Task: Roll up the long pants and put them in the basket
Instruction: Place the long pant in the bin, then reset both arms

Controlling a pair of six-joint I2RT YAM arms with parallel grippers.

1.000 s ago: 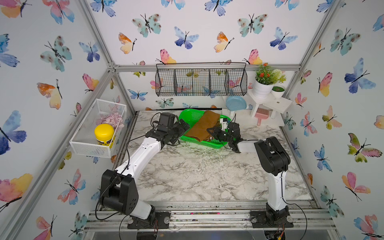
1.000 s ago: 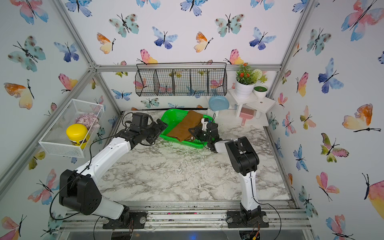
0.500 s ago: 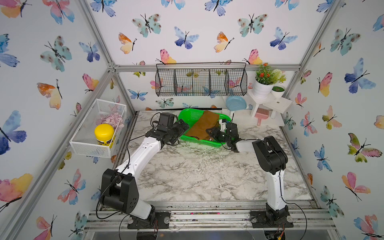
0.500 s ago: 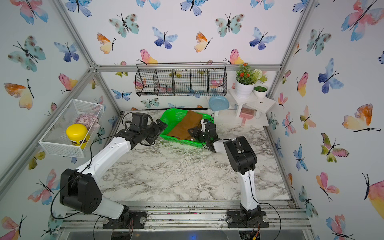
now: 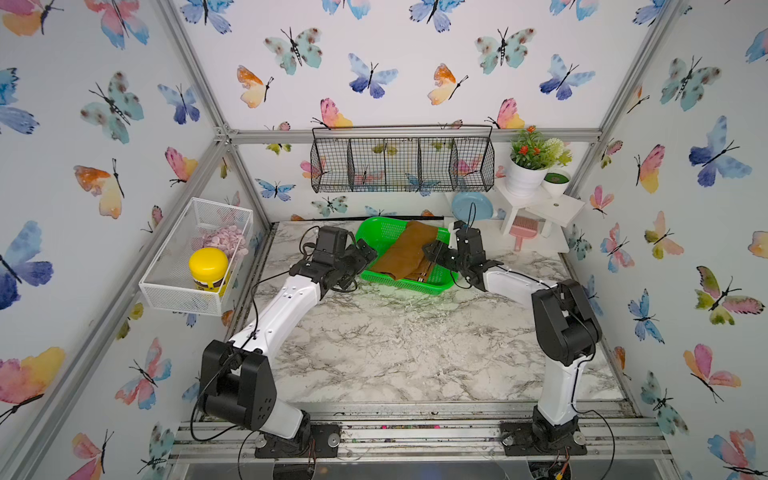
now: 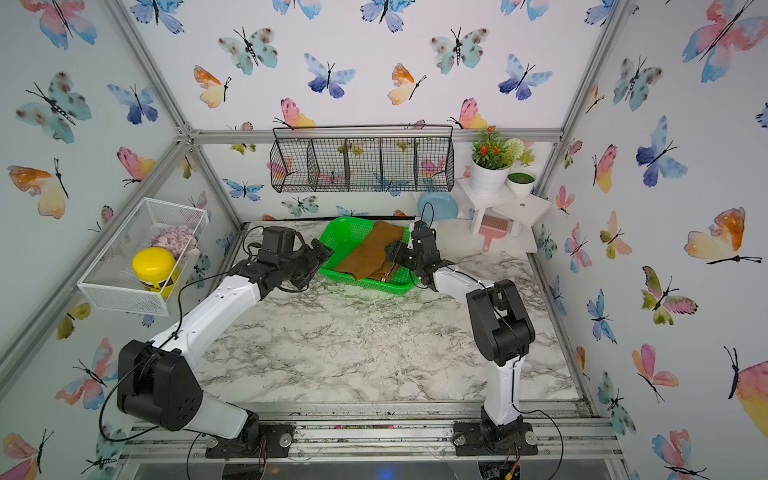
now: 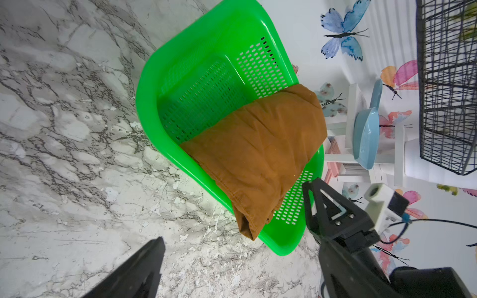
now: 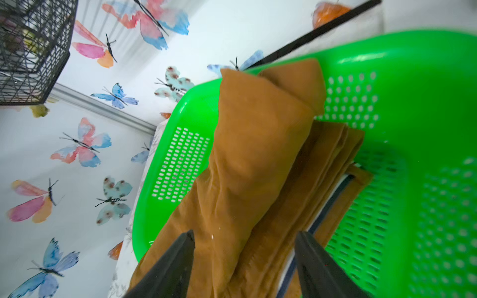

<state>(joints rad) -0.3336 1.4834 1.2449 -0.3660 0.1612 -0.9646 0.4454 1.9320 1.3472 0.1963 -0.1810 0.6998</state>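
**Item:** long pants point(image 5: 405, 253), mustard-brown cloth.

**Location:** Folded into a thick, layered bundle that lies slantwise in the green basket point(image 5: 407, 285). It is just ahead of the left pincer point(image 7: 233, 211) and directly under and between the jaws of the right pincer point(image 8: 245, 233). The end farthest from the right pincer rides up on the basket rim. The striped waistband point(image 8: 335, 198) peeks out at the bundle's lower edge, beside one right jaw.

**Pincers:** The left stands wide apart, empty, at the basket's edge above the tabletop point(image 5: 395, 340). The right has its jaws parted astride the cloth. No clamp on the cloth can be seen.

**Handling (judged):**
- Light, soft and limp, and not fragile.
- It will sag and drape once lifted, and the stacked layers are likely to slide apart.
- The fabric looks matte, so little slip is expected between the jaws.

**Where to grip (judged):**
- Best at a stitched hem or the firmer waistband, biting through all the layers.
- A pinch on the top fold alone would likely peel it open and leave the rest in the basket.
- Each pincer should take its own end.
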